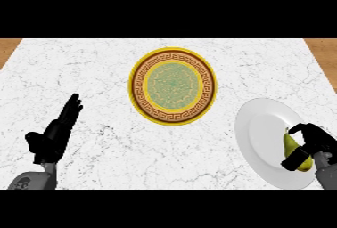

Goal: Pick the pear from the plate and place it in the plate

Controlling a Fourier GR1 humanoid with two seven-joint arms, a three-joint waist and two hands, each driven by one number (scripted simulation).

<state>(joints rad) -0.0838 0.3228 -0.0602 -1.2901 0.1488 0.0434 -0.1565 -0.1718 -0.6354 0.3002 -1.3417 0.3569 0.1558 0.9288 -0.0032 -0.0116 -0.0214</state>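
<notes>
A yellow-green pear (290, 144) lies on the white plate (260, 133) at the right of the counter. My right hand (314, 143) is curled round the pear, its fingers and thumb hiding the pear's lower part. An ornate plate (172, 86) with a yellow rim, brown key pattern and green centre sits at the middle back of the counter with nothing on it. My left hand (56, 131) rests open at the left, fingers straight and pointing up, well away from both plates.
The white marble counter (99, 67) spreads across the view. Wooden floor (8, 46) shows past its far left and far right corners. The white plate reaches close to the counter's right front edge.
</notes>
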